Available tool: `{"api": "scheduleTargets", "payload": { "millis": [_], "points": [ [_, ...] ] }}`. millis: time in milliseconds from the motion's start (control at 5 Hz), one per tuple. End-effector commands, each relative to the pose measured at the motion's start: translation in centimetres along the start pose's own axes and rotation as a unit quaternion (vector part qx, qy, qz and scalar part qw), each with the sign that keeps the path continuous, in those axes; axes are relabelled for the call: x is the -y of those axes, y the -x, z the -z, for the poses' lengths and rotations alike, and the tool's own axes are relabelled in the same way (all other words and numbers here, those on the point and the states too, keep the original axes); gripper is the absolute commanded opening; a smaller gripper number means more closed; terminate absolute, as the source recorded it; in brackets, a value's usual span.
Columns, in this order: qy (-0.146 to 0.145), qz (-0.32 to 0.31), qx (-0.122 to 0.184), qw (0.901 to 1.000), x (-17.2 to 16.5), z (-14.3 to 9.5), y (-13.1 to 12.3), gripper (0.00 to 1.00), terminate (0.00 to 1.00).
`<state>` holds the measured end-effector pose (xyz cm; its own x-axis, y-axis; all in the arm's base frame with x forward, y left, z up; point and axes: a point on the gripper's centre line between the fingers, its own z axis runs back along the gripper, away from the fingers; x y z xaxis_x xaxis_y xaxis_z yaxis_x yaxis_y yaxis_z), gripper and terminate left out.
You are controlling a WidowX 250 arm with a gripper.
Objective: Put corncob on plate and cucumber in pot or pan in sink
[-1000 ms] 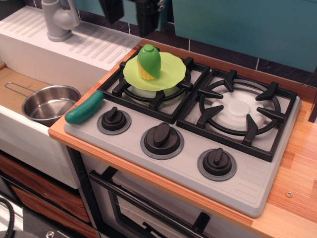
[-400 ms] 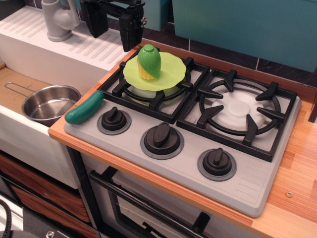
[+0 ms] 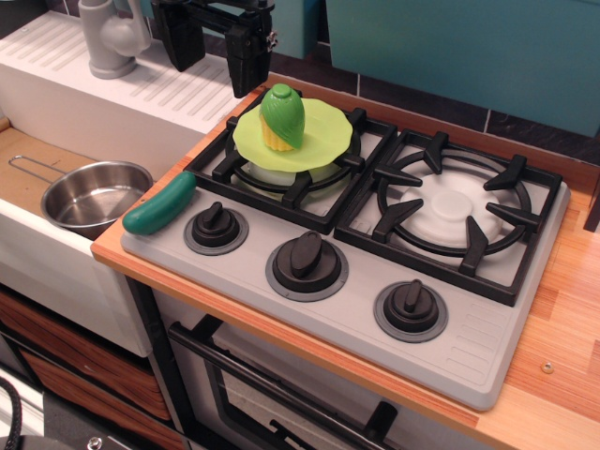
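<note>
The corncob (image 3: pixel 280 116) lies on the lime-green plate (image 3: pixel 323 131), which rests on the left burner. The dark green cucumber (image 3: pixel 159 202) lies at the stove's front left corner, by the counter edge. The steel pan (image 3: pixel 96 195) sits in the sink (image 3: pixel 28 164), with nothing in it. My gripper (image 3: pixel 214 54) hangs open above the draining board, behind and left of the plate, with nothing between its two black fingers.
A grey tap (image 3: pixel 111 36) stands on the ribbed draining board (image 3: pixel 141 80). The right burner (image 3: pixel 454 212) carries nothing. Three black knobs (image 3: pixel 306 258) line the stove's front. A teal wall panel (image 3: pixel 469 42) rises behind.
Since a second ago my gripper has come down and left, from the top edge to over the draining board. It has held still over the last 0.4 s. Corncob and cucumber have not moved.
</note>
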<state>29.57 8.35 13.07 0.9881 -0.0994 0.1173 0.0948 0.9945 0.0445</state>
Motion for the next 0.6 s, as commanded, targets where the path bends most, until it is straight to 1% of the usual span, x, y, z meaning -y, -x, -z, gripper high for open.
{"api": "scheduleTargets", "payload": {
  "millis": [0, 200, 400],
  "points": [
    [-0.008, 0.024, 0.065, 0.9976, -0.5, -1.7, 3.1, 1.00, 0.00],
    [-0.025, 0.026, 0.072, 0.9968, -0.7, -1.5, 3.8, 1.00, 0.00],
    [-0.053, 0.029, 0.094, 0.9938, -1.2, -0.2, 4.0, 1.00, 0.00]
  ]
}}
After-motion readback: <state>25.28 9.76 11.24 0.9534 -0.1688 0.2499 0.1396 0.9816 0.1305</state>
